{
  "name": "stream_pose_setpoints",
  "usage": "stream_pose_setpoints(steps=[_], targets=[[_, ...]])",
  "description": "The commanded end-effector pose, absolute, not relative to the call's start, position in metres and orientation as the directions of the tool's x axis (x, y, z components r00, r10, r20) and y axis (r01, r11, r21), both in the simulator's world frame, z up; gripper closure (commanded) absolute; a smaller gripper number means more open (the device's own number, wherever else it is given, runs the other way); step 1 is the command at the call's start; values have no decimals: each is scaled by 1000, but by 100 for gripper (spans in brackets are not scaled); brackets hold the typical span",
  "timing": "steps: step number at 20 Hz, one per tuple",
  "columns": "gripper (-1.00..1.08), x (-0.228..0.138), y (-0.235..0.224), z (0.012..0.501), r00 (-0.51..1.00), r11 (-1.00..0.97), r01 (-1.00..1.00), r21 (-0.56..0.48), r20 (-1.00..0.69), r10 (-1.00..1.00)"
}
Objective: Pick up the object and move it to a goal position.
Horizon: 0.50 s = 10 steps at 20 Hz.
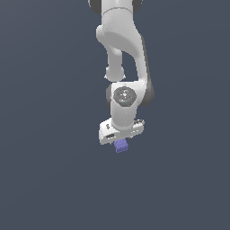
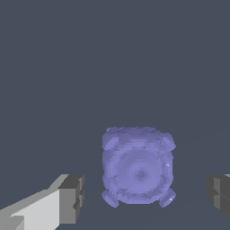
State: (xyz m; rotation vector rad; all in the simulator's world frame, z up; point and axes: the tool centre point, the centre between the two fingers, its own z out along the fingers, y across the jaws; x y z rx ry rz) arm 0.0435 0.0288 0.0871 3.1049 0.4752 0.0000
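In the wrist view, one dark finger pad (image 2: 72,197) is seen on one side of the cube (image 2: 138,167), clear of it, with a visible gap of grey surface between. The cube lies between the two pads, its round raised mark facing the camera, and sits nearer the first pad than the other (image 2: 218,195). The end effector (image 2: 146,197) is therefore recorded as spread, with nothing gripped.

In the exterior view, the cube (image 1: 121,145) is seen just below the white end effector (image 1: 120,140), partly hidden by it; whether it rests on a table cannot be told from the plain grey ground.

Risks judged:
- Off-centre placement: on closing, the cube is likely to be pushed sideways by the nearer pad before the far pad arrives.
- Chamfered corners: if caught by a pad edge, the cube could be rotated or squeezed out.
- Depth unconfirmed: if the pads stand too high, only the top edge would be pinched and the cube lost on lifting
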Motion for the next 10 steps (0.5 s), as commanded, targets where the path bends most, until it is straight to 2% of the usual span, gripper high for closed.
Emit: stream_pose_setpoints(steps=[1,10], targets=[[-92,43,29,80,954,-954,299,0,-1,299],[-92,43,29,40,953,-953,303,0,0,303]])
